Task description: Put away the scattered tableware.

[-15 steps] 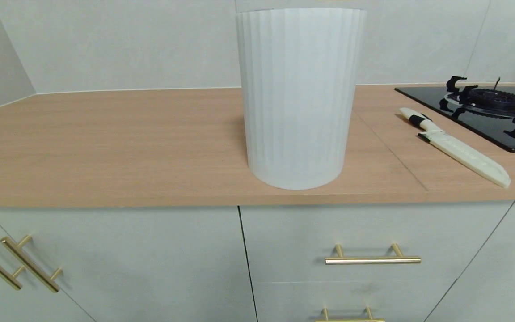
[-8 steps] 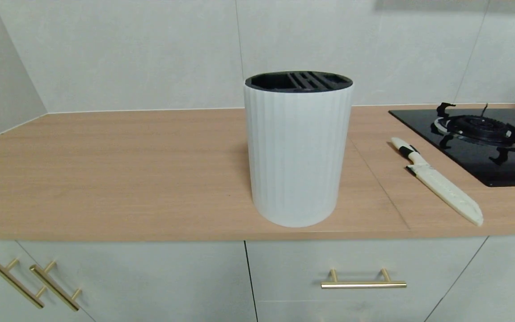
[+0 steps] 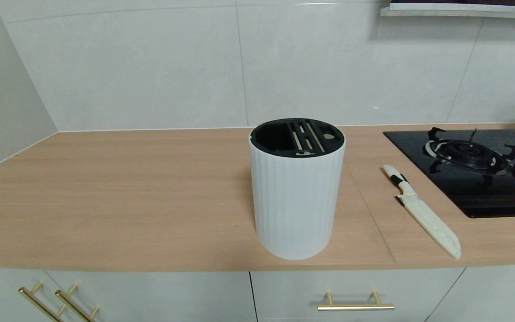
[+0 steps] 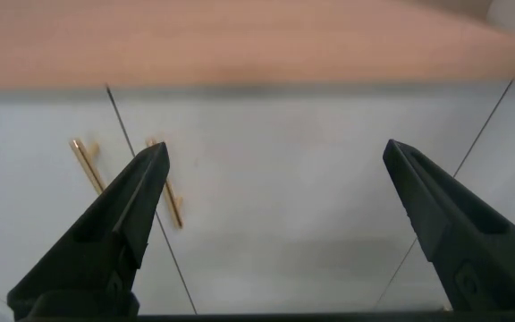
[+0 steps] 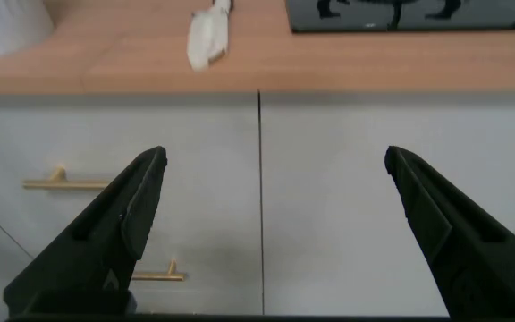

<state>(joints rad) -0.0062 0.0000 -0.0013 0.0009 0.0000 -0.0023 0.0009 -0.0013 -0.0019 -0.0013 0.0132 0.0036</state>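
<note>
The knife (image 3: 420, 213) is lying flat on the counter (image 3: 128, 201), apart from the holder (image 3: 297, 197) at its 3 o'clock and just short of the hob (image 3: 463, 165). Its long axis is running from 11 o'clock at the handle to 5 o'clock at the blade tip, which is sitting close to the counter's front edge.

The right claw (image 5: 273, 159) is hanging low before the cabinet fronts with its fingers spread wide and nothing between them. The blade tip (image 5: 208, 36) is showing on the counter above and beyond it. The left claw (image 4: 275, 148) is also gaping empty, facing the cabinet doors under the counter's left part, well apart from the knife.

The right arm is looking the nearer one. It is likely needing to rise over the edge and turn its fingers across that 11-to-5 line, at the handle.
</note>
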